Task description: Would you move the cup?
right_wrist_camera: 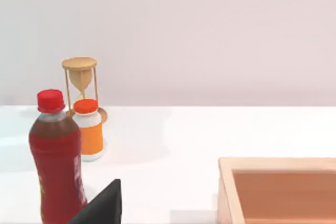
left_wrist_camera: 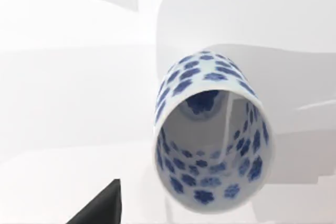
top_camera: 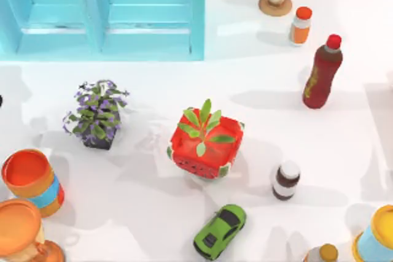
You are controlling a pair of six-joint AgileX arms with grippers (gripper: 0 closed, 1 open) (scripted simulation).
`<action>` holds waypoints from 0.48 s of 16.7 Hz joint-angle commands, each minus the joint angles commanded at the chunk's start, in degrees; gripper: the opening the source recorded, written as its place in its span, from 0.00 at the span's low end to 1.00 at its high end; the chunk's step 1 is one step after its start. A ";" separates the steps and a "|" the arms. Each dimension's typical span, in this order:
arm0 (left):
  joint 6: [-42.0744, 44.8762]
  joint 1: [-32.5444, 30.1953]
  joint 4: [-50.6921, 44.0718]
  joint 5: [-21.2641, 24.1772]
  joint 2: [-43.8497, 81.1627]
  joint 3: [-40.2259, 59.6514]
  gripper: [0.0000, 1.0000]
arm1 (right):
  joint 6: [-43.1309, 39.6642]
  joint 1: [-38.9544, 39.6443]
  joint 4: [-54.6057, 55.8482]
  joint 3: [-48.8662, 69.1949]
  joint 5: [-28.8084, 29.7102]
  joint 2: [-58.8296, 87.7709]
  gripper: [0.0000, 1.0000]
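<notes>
Right under my left wrist camera stands the cup (left_wrist_camera: 212, 135), white with blue flowers, upright on the white table (left_wrist_camera: 63, 103) with its open mouth facing the lens; whether the left gripper is spread or pressed together I cannot tell. From above, a red planter (top_camera: 206, 145) sits at centre, a purple-flowered pot (top_camera: 97, 115) at its 9 o'clock, a green toy car (top_camera: 220, 231) at 6 o'clock. From my right wrist, a red-capped bottle (right_wrist_camera: 56, 161), an orange bottle (right_wrist_camera: 89, 129) and an hourglass (right_wrist_camera: 80, 82) stand together.

The wooden box (right_wrist_camera: 278, 190) and red bottle (right_wrist_camera: 56, 161) are cut off by the right wrist view's edge.
</notes>
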 joint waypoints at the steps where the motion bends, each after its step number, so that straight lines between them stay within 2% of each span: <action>1: 0.02 0.03 2.75 -0.01 0.86 -1.61 1.00 | 0.00 0.00 0.00 0.00 0.00 0.00 1.00; 5: -0.38 -0.28 11.24 -0.04 4.13 -7.01 1.00 | 0.00 0.00 0.00 0.00 0.00 0.00 1.00; 8: -0.46 -0.53 12.10 0.01 4.49 -7.79 1.00 | 0.00 0.00 0.00 0.00 0.00 0.00 1.00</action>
